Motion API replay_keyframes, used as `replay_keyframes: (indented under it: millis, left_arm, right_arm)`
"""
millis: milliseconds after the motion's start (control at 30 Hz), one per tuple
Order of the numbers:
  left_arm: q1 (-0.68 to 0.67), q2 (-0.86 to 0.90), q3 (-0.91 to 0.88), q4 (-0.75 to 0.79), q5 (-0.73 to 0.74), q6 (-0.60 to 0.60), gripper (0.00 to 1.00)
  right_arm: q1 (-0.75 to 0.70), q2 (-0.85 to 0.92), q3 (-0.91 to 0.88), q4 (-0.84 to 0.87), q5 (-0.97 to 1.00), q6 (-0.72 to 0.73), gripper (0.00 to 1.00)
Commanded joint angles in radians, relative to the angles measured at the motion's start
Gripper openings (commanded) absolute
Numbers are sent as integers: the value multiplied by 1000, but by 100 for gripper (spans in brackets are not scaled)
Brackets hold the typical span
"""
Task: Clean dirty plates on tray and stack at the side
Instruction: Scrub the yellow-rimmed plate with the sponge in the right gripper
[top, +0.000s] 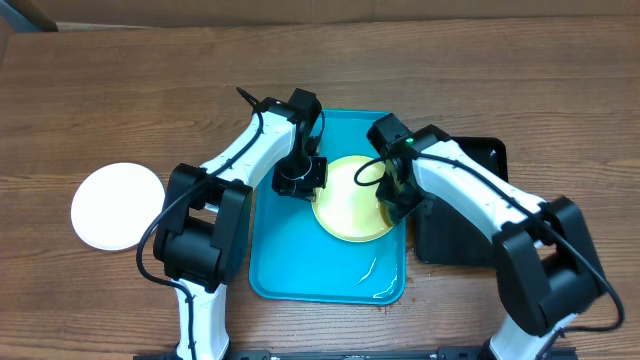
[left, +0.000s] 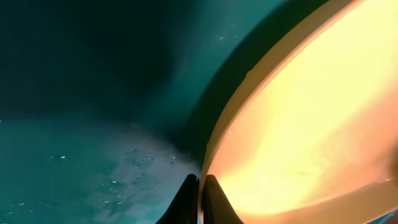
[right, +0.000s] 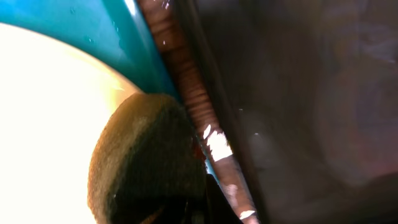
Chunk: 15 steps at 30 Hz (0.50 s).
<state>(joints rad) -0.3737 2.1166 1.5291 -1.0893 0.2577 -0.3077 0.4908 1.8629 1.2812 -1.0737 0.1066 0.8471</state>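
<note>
Where left end effector (left: 199, 182) rests, plate (left: 311, 112) lies beside.

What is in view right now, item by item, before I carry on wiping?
turquoise tray: one, turquoise, table centre
yellow-green plate: one, pale yellow-green, on the turquoise tray
white plate: one, white, on the table left of the tray
black tray: one, black, right of the turquoise tray, partly hidden
sponge: one, dark brownish, at the yellow-green plate's right edge
table: one, brown wood
left gripper: shut on the yellow-green plate's left rim
right gripper: shut on the sponge
</note>
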Motion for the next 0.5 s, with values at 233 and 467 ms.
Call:
replay_keyframes:
  millis: [233, 467]
  left_arm:
    - [14, -26, -9, -11, -108, -10, 5]
    - [14, -26, -9, -14, -108, -10, 4]
  right_arm:
    - [-79, -267, 17, -54, 103, -151, 4]
    - [-198, -277, -43, -32, 101, -217, 4]
